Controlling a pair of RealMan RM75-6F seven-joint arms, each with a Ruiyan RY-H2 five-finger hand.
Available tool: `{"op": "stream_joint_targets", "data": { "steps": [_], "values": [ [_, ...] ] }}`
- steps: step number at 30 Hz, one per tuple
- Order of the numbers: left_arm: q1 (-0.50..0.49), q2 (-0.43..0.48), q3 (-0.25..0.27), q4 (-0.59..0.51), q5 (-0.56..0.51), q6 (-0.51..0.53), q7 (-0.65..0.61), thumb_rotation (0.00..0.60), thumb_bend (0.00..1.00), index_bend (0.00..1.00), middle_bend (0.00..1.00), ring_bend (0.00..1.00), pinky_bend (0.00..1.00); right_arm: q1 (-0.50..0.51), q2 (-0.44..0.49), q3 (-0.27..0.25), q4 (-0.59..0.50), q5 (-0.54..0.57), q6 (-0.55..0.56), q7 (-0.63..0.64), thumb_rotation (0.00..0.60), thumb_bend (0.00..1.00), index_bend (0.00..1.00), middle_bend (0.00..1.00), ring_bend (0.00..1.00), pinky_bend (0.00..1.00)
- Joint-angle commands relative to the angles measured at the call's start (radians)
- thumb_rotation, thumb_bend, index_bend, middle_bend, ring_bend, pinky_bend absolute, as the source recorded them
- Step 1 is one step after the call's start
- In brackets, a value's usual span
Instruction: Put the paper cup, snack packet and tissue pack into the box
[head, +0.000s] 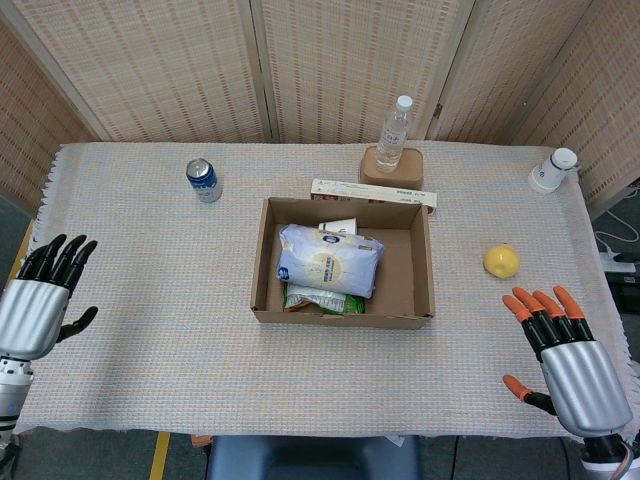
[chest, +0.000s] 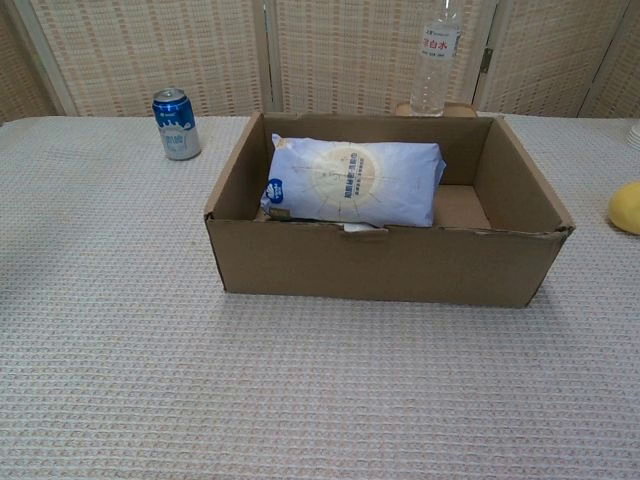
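Observation:
The cardboard box (head: 422, 262) (chest: 390, 265) stands in the middle of the table. Inside it the pale blue tissue pack (head: 330, 260) (chest: 355, 182) lies flat on top of the green snack packet (head: 318, 299). The paper cup (head: 340, 227) lies at the back of the box, partly hidden behind the tissue pack. My left hand (head: 38, 300) hovers at the table's left edge, fingers spread, holding nothing. My right hand (head: 564, 355) is at the front right corner, fingers spread and empty. Neither hand shows in the chest view.
A blue can (head: 204, 180) (chest: 176, 124) stands back left. A water bottle (head: 395, 133) (chest: 437, 55) stands on a wooden block (head: 392, 166) behind the box, with a flat strip (head: 372, 193) beside it. A lemon (head: 501, 261) (chest: 627, 207) lies right; a white cup (head: 553, 170) back right.

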Motion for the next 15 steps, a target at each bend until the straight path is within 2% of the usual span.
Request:
{"op": "stream_joint_targets", "data": {
  "steps": [1,6,15],
  "values": [
    [0.080,-0.042,0.053,0.101,0.065,0.025,-0.112,0.600,0.21,0.00,0.07,0.00,0.17,0.001,-0.004,-0.002,0.000,-0.003,-0.007,-0.005,0.600,0.00,0.12,0.10,0.00,0.00],
    [0.124,-0.022,0.064,0.126,0.077,-0.004,-0.179,0.600,0.22,0.00,0.07,0.00,0.19,0.003,-0.018,-0.010,0.000,-0.012,-0.025,-0.021,0.600,0.00,0.12,0.10,0.00,0.00],
    [0.141,0.005,0.027,0.134,0.106,-0.043,-0.205,0.600,0.21,0.00,0.09,0.00,0.19,0.001,-0.030,0.002,0.003,-0.001,-0.013,-0.037,0.600,0.00,0.12,0.10,0.00,0.00]
  ]
}}
